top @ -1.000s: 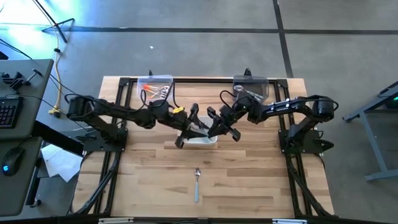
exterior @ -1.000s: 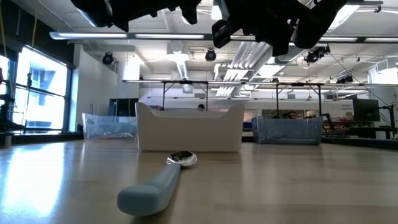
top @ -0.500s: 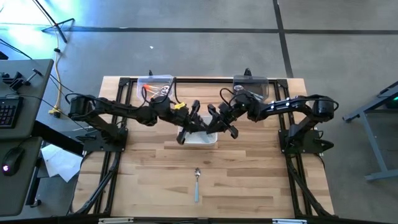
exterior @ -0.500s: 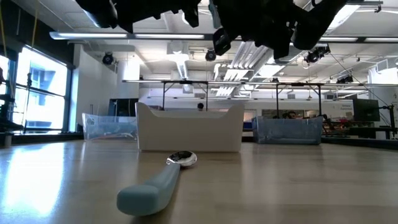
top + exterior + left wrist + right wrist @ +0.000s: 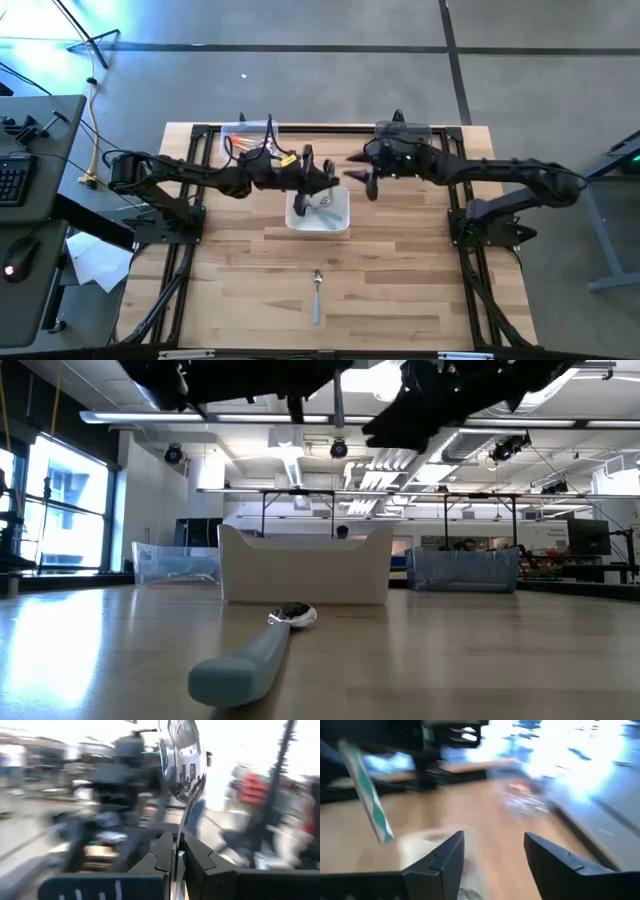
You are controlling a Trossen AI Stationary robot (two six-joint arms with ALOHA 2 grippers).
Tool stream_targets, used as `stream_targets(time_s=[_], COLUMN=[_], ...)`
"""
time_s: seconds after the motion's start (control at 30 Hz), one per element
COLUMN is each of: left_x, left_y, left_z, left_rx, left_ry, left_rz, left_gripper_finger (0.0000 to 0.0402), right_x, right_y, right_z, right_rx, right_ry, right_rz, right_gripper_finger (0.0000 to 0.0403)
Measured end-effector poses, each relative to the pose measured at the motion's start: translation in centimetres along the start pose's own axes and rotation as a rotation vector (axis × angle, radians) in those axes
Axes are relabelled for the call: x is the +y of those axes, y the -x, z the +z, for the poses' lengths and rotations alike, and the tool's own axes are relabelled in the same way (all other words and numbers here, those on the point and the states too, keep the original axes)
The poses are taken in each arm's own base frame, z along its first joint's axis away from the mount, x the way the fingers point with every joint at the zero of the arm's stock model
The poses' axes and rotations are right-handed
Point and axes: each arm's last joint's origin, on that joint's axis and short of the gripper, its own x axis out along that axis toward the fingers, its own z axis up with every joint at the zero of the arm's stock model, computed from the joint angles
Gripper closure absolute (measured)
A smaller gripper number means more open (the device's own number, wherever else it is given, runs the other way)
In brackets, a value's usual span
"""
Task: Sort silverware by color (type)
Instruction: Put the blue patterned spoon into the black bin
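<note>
Two arms of mine hang above the desk [image 5: 400, 290]. My left fingers [image 5: 176, 851] are clamped tight on a spoon [image 5: 181, 765], its shiny bowl standing up, over the white bin [image 5: 318, 212]. My right fingers [image 5: 492, 852] are spread wide, holding nothing, beside that bin. A light-blue spoon [image 5: 317, 296] lies alone, nearer the front edge.

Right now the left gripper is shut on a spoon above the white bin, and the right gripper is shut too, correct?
Not quite. The left gripper is indeed shut on a spoon above the white bin, but the right gripper is open: the right wrist view shows its two fingers standing wide apart with nothing between them.
</note>
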Motion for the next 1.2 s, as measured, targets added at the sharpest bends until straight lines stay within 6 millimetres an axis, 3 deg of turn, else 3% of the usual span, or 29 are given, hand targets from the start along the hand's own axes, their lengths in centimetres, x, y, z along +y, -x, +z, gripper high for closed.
stream_targets(time_s=[0.1,0.2,0.33,0.5,0.67,0.87,1.0,1.1,1.2], left_x=[0.6,1.0,1.0,1.2,2.0,2.5,2.5,2.5,2.5], left_y=[0.8,1.8,2.6,2.4,2.5,2.7,2.7,2.7,2.7], left_z=[-0.3,-1.2,-2.2,-3.2,-3.5,-3.3,-3.2,-3.2,-3.2], left_rx=[-0.082,-0.184,-0.299,-0.362,-0.397,-0.418,-0.422,-0.423,-0.423], left_ry=[0.049,0.118,0.153,0.183,0.213,0.208,0.212,0.213,0.214], left_rz=[0.153,0.305,0.418,0.435,0.450,0.457,0.455,0.457,0.456], left_gripper_finger=[0.0394,0.0394,0.0394,0.0394,0.0394,0.0394,0.0394,0.0394,0.0394], right_x=[1.5,3.4,5.8,7.7,8.4,9.0,8.5,8.3,8.4], right_y=[1.3,1.2,-0.1,-2.3,-4.4,-7.2,-9.2,-10.6,-11.4], right_z=[0.2,0.1,0.3,0.3,-0.1,1.1,2.0,2.1,2.0], right_rx=[0.034,0.019,-0.089,-0.246,-0.270,-0.183,-0.075,0.004,0.032], right_ry=[0.018,0.038,0.053,0.092,0.161,0.224,0.269,0.322,0.347], right_rz=[-0.142,-0.231,-0.369,-0.535,-0.571,-0.582,-0.750,-0.840,-0.877], right_gripper_finger=[0.0196,0.0182,0.0169,0.0166,0.0166,0.0166,0.0169,0.0184,0.0223])
